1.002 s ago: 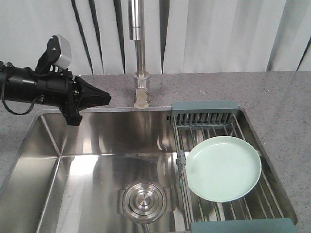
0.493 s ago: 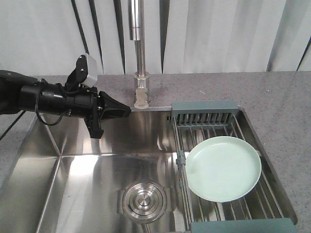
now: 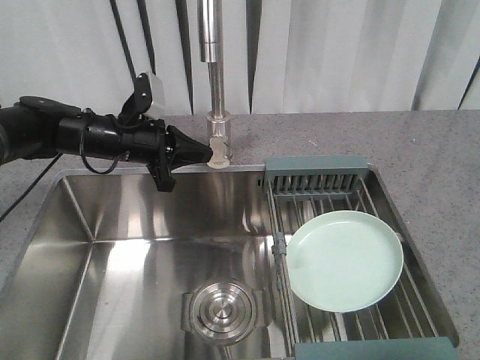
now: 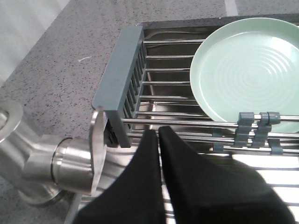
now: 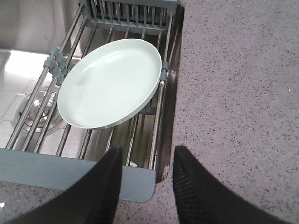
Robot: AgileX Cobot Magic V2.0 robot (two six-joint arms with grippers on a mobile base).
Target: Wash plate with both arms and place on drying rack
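Note:
The pale mint-green plate lies flat on the drying rack, which spans the right side of the sink; it also shows in the left wrist view as the plate and in the right wrist view as the plate. My left gripper is shut and empty, its tips close to the base of the tap, left of the rack. In the left wrist view the left gripper points toward the rack. My right gripper is open with nothing in it, above the rack's near end piece.
The steel sink basin has a round drain in its floor. A tall steel tap column rises behind the sink. Speckled grey countertop surrounds the sink, with pale curtains behind.
My left arm has moved right along the sink's back edge, from the far left corner up to the tap's base. The plate and rack have not moved.

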